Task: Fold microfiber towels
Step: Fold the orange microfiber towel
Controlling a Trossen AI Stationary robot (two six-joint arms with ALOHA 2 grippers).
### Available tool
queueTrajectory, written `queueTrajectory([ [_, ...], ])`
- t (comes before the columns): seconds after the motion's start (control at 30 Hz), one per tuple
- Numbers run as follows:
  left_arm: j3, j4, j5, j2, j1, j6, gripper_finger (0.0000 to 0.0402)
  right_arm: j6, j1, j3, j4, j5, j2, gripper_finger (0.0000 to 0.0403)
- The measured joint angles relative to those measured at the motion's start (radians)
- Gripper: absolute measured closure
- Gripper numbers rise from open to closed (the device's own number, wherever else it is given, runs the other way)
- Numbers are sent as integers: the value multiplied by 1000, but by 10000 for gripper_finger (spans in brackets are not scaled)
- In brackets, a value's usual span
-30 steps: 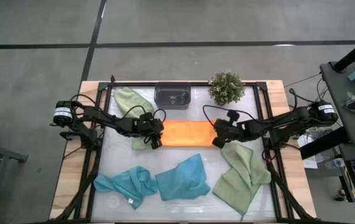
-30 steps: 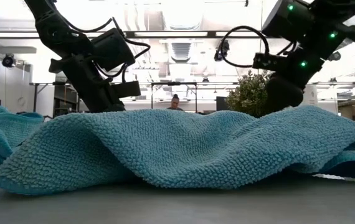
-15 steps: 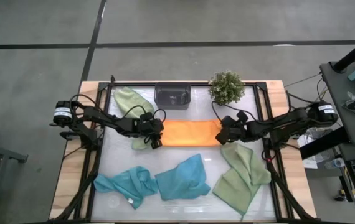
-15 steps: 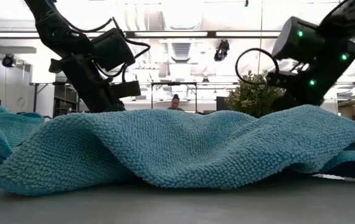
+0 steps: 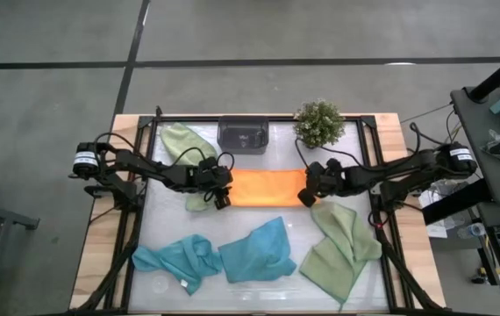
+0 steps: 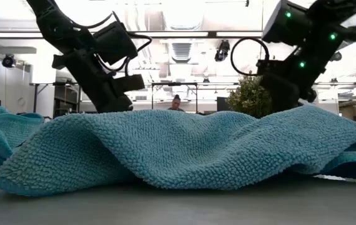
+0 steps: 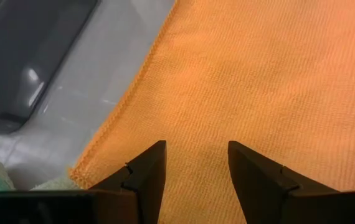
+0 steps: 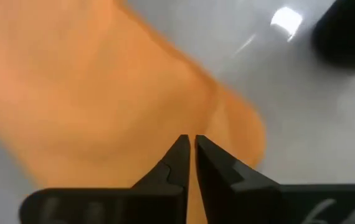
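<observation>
The orange towel [image 5: 267, 188] lies as a flat folded strip at the table's middle. My left gripper [image 5: 224, 197] is open over its left end [image 7: 184, 118], with one finger on either side of a patch of cloth. My right gripper [image 5: 307, 191] is at the towel's right end [image 8: 227, 118], its fingers nearly shut. In the low view a teal towel [image 6: 184, 150] hides both grippers' tips. Two teal towels [image 5: 175, 259] [image 5: 259, 250] and a sage green one [image 5: 342, 246] lie crumpled near the front. Another sage green towel [image 5: 180, 145] lies under my left arm. My left gripper is over the towel's left end, fingers pointing down; I cannot tell whether the fingertips [image 7: 146, 171] touch the cloth. My right gripper is just starting to open at the orange towel's right end [image 8: 218, 134], coming from above and from the table's right. The fingertips hide the cloth right below them. That end bulges in a rounded fold, and the rest lies flat on the table.
A dark grey tray [image 5: 244, 136] and a small potted plant [image 5: 318, 123] stand at the far edge, just behind the orange towel. The black frame rails [image 5: 375, 167] run along the table's left and right sides.
My right gripper went toward the table's right edge. It then came back toward the left and rose. My left gripper has stayed at the left end, tipping slightly.
</observation>
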Motion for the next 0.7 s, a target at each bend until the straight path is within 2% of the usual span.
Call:
queueTrajectory([
  [0.13, 0, -1, 0, 0, 0, 1, 244, 121, -33, 19, -112, -131, -5, 340],
  [0.33, 0, -1, 0, -1, 0, 27, 244, 176, -95, 3, -191, -232, -17, 249],
  [0.53, 0, -1, 0, -1, 0, 33, 244, 166, -128, -1, -198, -264, -36, 167],
  [0.7, 0, 0, 0, -1, 0, 33, 244, 165, -136, -49, -131, -264, -35, 127],
])
